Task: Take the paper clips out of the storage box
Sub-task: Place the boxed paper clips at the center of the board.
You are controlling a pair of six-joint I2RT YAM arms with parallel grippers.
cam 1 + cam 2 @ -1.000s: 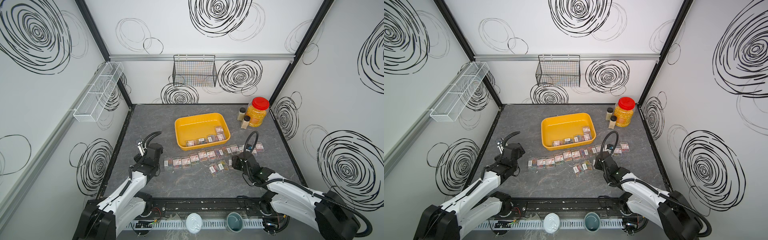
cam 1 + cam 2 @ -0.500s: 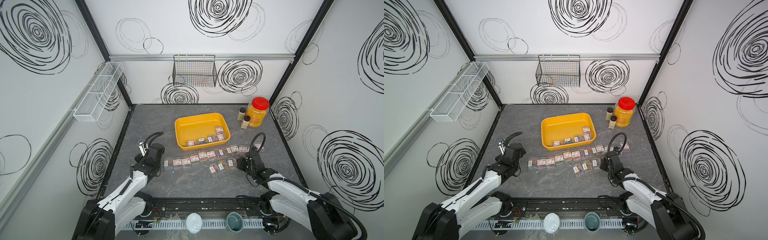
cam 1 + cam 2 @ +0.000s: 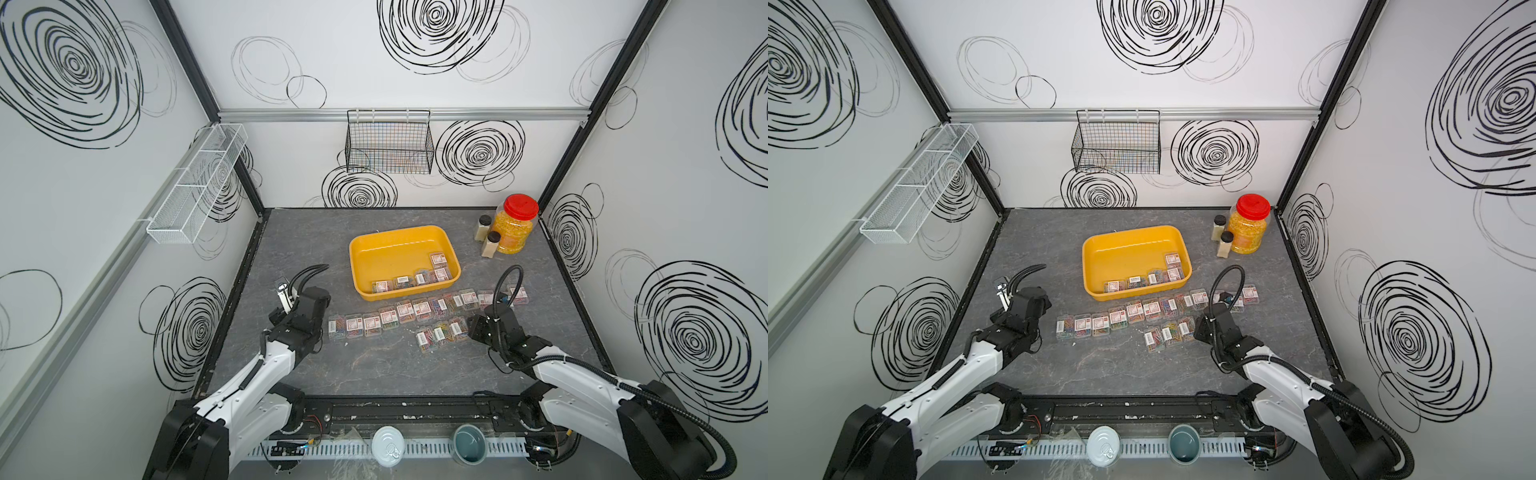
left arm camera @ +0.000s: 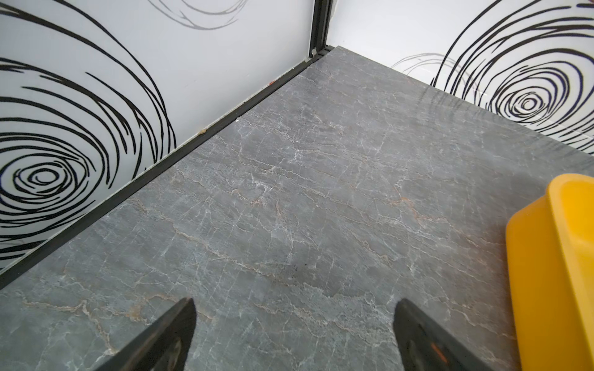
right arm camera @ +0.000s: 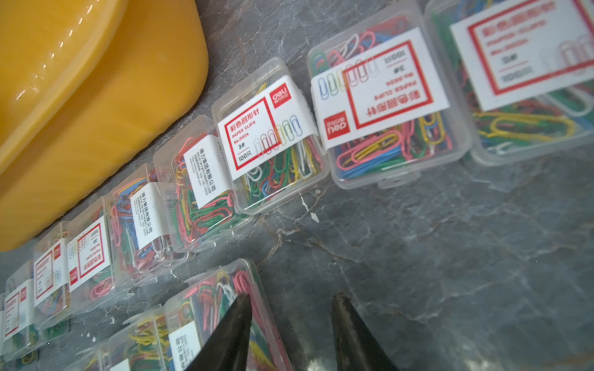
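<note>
Our right gripper (image 5: 291, 298) has barely moved and still hangs at the right end of the short row of paper clips, nearer the front edge of the worktop (image 3: 374, 374), its jaws drawn closer yet apart and empty. No case has left meanwhile: five lie in the storage box (image 3: 356, 266) along its front wall and right end, so we judge the emptying unfinished. Our left gripper (image 4: 294, 308) waits unmoved near the left edge, jaws wide apart.
</note>
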